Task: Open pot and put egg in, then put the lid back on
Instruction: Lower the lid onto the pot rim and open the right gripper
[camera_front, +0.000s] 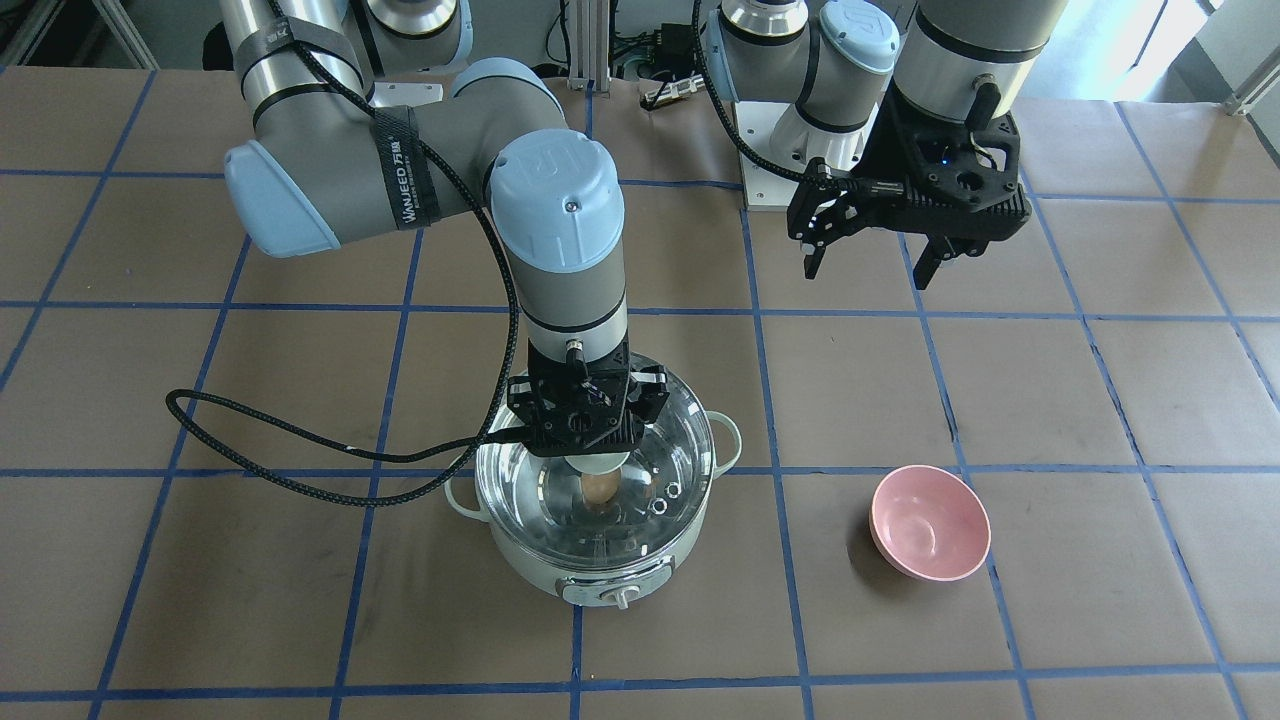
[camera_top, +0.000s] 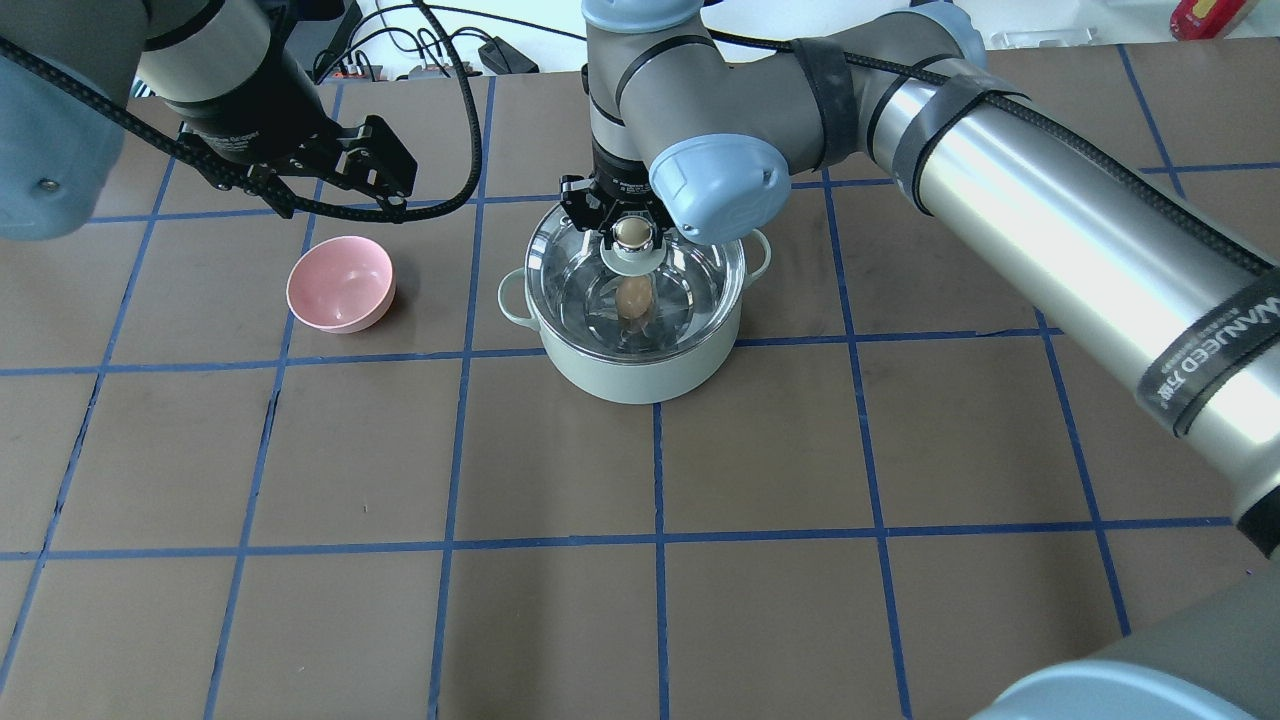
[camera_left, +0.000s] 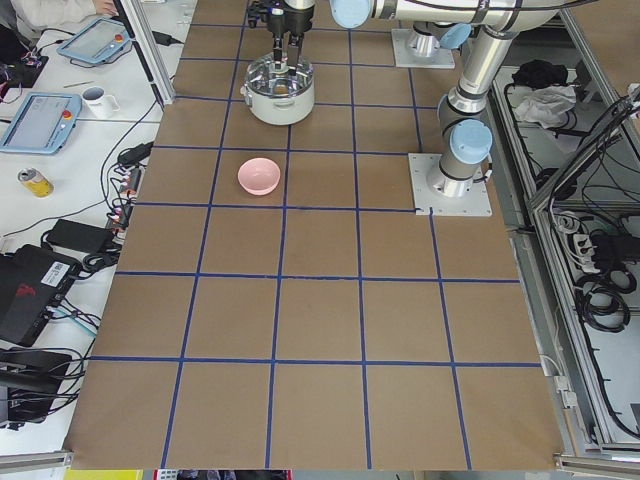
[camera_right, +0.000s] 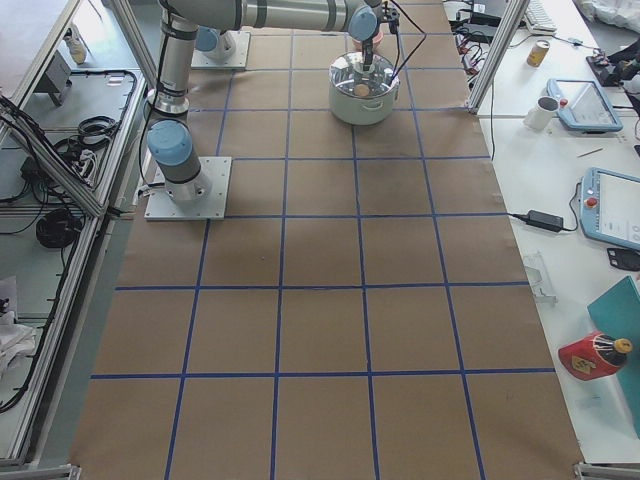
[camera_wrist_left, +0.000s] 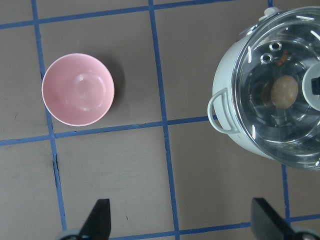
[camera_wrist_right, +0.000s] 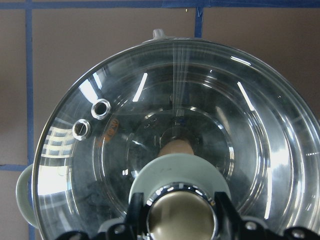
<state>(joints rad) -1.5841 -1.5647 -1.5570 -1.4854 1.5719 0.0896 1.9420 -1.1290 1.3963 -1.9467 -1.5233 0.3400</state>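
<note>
The mint-green pot (camera_top: 640, 375) stands on the table, its control panel (camera_front: 615, 592) facing away from me. The egg (camera_top: 633, 296) lies on the pot's steel bottom and shows through the glass in the left wrist view (camera_wrist_left: 284, 91) and the right wrist view (camera_wrist_right: 176, 147). The clear glass lid (camera_top: 700, 285) sits level at the pot's rim; I cannot tell if it rests fully. My right gripper (camera_wrist_right: 180, 212) is shut on the lid's beige knob (camera_top: 633, 233). My left gripper (camera_front: 867, 270) is open and empty, held high above the table.
An empty pink bowl (camera_front: 930, 520) stands on the table beside the pot, below my left gripper (camera_wrist_left: 182, 220). The right arm's black cable (camera_front: 300, 470) hangs in a loop near the pot. Brown paper with blue tape lines (camera_top: 655, 540) covers the table.
</note>
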